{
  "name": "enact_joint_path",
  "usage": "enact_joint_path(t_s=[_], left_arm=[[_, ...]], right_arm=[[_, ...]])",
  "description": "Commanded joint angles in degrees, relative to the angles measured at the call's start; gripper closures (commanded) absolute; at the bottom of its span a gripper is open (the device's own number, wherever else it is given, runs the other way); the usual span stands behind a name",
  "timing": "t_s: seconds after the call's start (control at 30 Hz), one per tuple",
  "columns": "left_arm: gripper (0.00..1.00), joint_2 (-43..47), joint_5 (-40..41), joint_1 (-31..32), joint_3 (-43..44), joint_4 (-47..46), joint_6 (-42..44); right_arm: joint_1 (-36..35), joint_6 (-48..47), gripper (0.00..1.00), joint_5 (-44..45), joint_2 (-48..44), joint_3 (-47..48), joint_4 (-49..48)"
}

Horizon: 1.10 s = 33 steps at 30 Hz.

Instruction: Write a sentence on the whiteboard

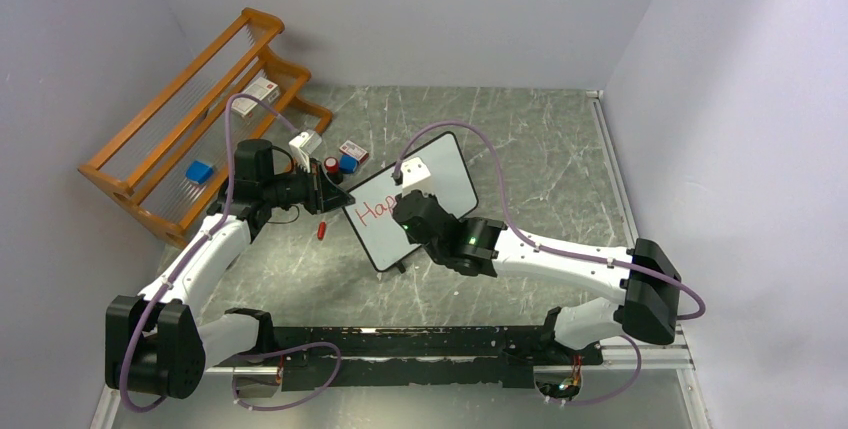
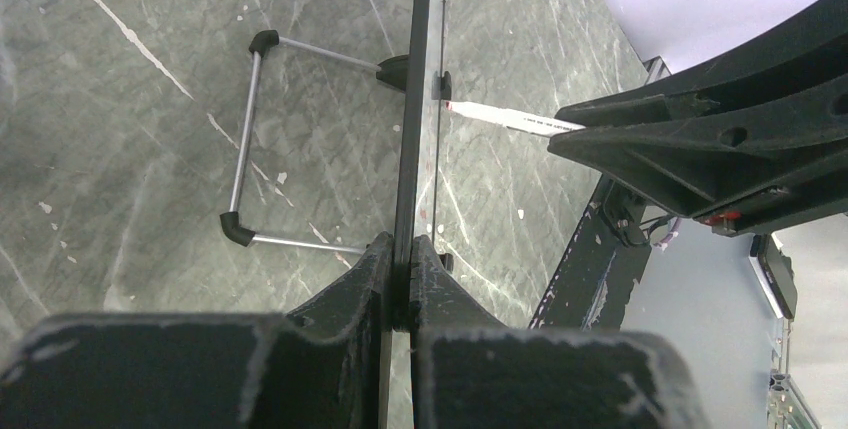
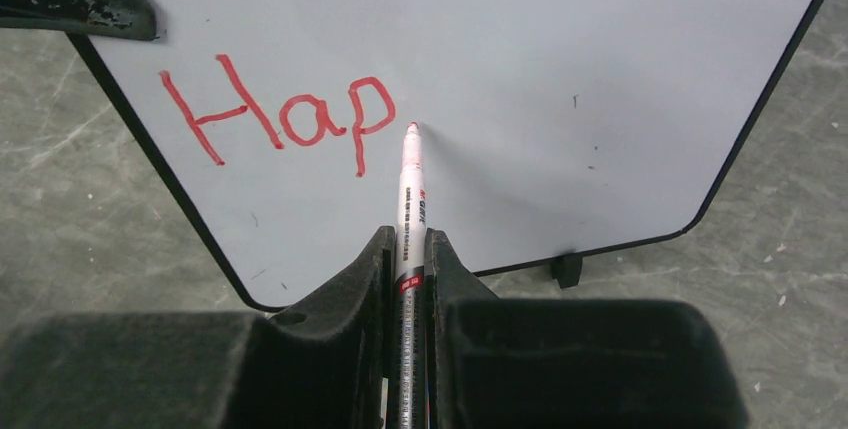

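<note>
The whiteboard (image 1: 440, 184), white with a thin black frame, stands tilted at the table's middle. Red lettering (image 3: 275, 119) on it reads "Hap"; it also shows in the top view (image 1: 376, 211). My left gripper (image 1: 335, 192) is shut on the board's left edge (image 2: 410, 149), seen edge-on in the left wrist view, its fingertips (image 2: 380, 269) pressed on the frame. My right gripper (image 3: 408, 244) is shut on a white marker (image 3: 410, 199) whose red tip touches the board just right of the last "p". The marker also shows in the left wrist view (image 2: 510, 119).
An orange wooden rack (image 1: 190, 124) stands at the back left with small boxes on it. A red marker cap (image 1: 321, 230) lies left of the board. Small boxes (image 1: 348, 156) sit behind the board. The board's wire stand (image 2: 250, 139) rests on the table.
</note>
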<state>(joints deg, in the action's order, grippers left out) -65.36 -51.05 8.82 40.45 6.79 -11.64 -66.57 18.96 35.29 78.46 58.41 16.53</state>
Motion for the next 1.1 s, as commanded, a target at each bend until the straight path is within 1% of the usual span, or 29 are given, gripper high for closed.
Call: enact_joint_path(t_s=[0.0, 0.2, 1.07], left_arm=[[0.95, -1.18, 2.32, 0.06, -0.1, 2.36, 1.14], [0.95, -1.37, 2.37, 0.05, -0.1, 2.44, 1.26], [0.95, -1.77, 2.36, 0.06, -0.02, 2.6, 1.36]], right_arm=[[0.65, -1.24, 1.0, 2.14, -0.99, -0.67, -2.89], [0.76, -2.55, 1.0, 2.5, -0.7, -0.49, -4.58], [1.79, -3.57, 1.0, 1.33, 0.33, -0.23, -5.9]])
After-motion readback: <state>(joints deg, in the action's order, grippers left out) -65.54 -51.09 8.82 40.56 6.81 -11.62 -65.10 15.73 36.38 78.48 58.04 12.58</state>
